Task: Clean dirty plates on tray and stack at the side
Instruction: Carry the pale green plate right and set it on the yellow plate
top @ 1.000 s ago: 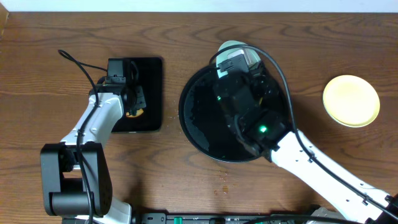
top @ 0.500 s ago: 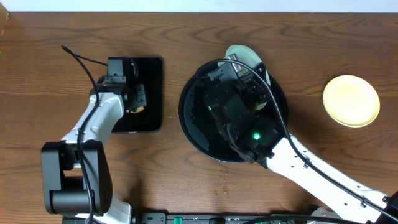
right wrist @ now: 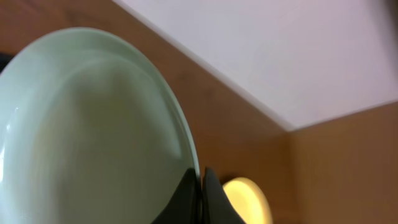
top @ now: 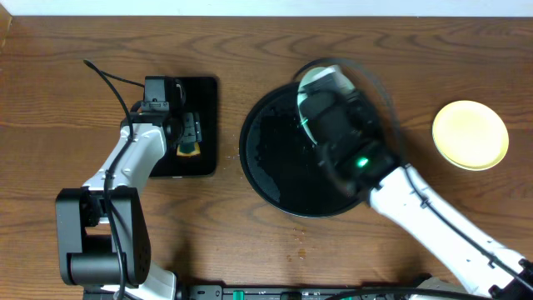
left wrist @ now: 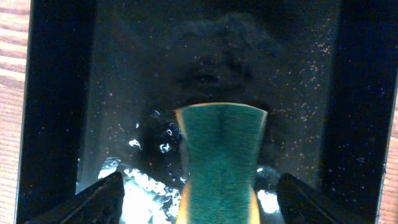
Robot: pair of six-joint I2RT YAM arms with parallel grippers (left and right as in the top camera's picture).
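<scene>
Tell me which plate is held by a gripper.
The pale mint plate, pinched at its rim by the right gripper over the round black tray. The yellow plate lies untouched on the wood.

- Tabletop (top: pixel 375 42): brown, streaky wood grain.
- Round tray (top: pixel 275 167): glossy black.
- Mint plate (right wrist: pixel 93 124): pale mint-green, plain.
- Yellow plate (top: pixel 470 135): pale yellow, plain.
- Rectangular tray (left wrist: pixel 56 93): black, wet base flecked with pale specks.
- Sponge (left wrist: pixel 222 155): dark green face, yellow-orange edge.
- Left arm (top: pixel 133 162), right arm (top: pixel 433 217): white shells, black joints.
</scene>
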